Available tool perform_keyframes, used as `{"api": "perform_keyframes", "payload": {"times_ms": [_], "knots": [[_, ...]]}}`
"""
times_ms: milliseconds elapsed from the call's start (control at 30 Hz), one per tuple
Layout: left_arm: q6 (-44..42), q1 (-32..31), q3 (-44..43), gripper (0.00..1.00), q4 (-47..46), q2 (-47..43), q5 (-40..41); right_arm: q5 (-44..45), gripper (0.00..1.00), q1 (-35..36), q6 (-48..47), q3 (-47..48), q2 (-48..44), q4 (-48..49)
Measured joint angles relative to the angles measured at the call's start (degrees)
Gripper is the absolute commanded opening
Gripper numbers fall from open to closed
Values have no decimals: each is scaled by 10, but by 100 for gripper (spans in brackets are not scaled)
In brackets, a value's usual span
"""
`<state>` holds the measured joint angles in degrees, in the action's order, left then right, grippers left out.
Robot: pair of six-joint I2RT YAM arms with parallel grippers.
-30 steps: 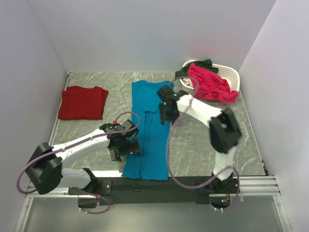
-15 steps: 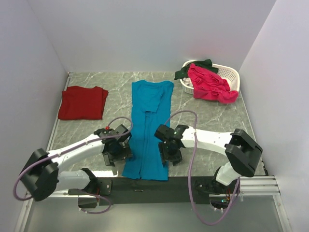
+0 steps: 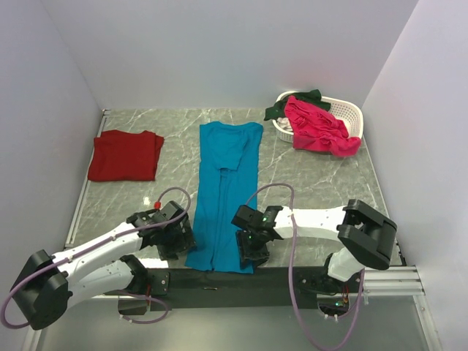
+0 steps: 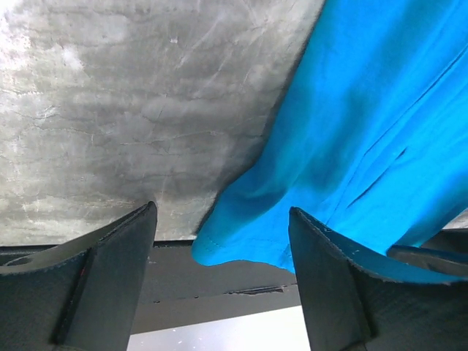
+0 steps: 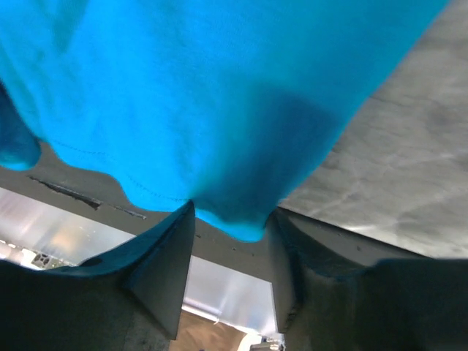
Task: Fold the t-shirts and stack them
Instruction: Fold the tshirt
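Arms moved: both have swung back toward the near edge. The right gripper (image 3: 252,248), a second ago over the far half of the teal-blue shirt (image 3: 223,190), is now at its near right corner. The left gripper (image 3: 175,241) has slid nearer, to the near left corner.
Meaning for the task: the shirt already lies as a long narrow strip, so the side folds look done. The pair seems lined up to take the hem and carry it toward the far end.
Left gripper: jaws apart, the hem's left corner between the fingers, nothing pinched yet.
Right gripper: jaws apart, straddling the right corner. The cloth bulges between the fingers, but no firm pinch shows.
Teal-blue shirt: one, mid-table, running near to far, hem at the near edge.
Dark red shirt (image 3: 124,155): one, folded flat, far left, well apart.
Pink shirt (image 3: 322,126): one, crumpled, spilling over the basket's near rim, far right.
Dark green shirt (image 3: 292,102): one, bunched on the basket's far left rim.
Basket (image 3: 349,110): one, white.
Shirts counted: four in all, with one folded, one being worked and two waiting.
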<state>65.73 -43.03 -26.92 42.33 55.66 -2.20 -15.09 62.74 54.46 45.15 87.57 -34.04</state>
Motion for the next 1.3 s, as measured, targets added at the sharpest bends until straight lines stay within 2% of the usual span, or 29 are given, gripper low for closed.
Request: {"api": "perform_keyframes", "payload": {"times_ms": [200,667,767,933,967,1067,1100,1167,1300], "knots": [[13,-3,10,69,-4,-3,-6,-10,44,5,15,-7,9,26],[26,-29,10,52,19,0,-5,-10,44,4,25,-15,4,35],[27,-31,10,46,29,-3,-6,-10,44,4,25,-15,5,35],[27,-32,10,43,31,4,-6,-11,44,4,25,-13,8,34],[27,-33,10,36,30,8,-7,-11,42,4,25,-13,8,34],[26,-36,12,26,28,12,-11,-11,36,4,24,-13,9,33],[27,-36,14,22,27,12,-13,-11,31,4,23,-13,9,33],[26,-37,16,20,25,12,-16,-10,26,4,21,-13,11,32],[24,-38,19,9,12,19,-29,-14,19,4,18,-13,13,28]]}}
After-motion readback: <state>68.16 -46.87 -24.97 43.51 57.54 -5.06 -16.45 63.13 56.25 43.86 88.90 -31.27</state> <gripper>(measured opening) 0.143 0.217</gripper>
